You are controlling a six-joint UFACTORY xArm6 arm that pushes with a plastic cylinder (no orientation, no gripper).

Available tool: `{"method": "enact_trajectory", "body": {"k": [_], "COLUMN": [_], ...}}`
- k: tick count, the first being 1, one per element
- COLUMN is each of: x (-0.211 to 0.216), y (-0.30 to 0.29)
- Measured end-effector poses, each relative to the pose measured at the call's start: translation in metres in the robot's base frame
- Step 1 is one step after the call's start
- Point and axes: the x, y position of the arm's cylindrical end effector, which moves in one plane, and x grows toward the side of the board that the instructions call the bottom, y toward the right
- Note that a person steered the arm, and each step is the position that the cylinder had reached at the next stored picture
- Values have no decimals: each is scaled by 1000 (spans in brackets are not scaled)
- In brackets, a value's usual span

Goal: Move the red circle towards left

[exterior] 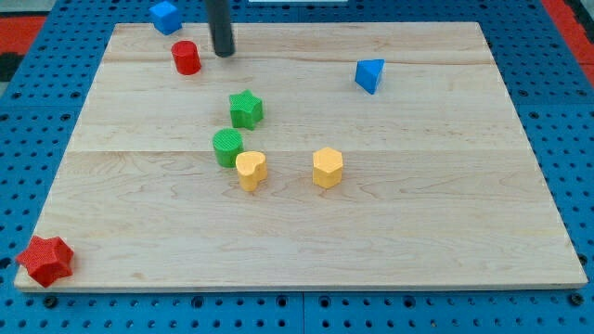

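Observation:
The red circle (187, 57) is a short red cylinder near the view's top left of the wooden board (418, 223). My tip (224, 53) is the lower end of a dark rod coming down from the view's top edge. It stands just to the right of the red circle, with a small gap between them.
A blue cube (165, 17) lies at the board's top left edge. A blue triangle (369, 75) is at the upper right. A green star (246, 109), a green circle (227, 147), a yellow heart (251, 171) and a yellow hexagon (327, 168) sit mid-board. A red star (45, 261) is at the bottom left corner.

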Motion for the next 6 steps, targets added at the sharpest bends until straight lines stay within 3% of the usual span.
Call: {"method": "enact_trajectory", "body": {"k": [1,3,4,5,6], "x": [13,-23,-23,-9,29], "y": [3,-97,-110,-69,-66]}}
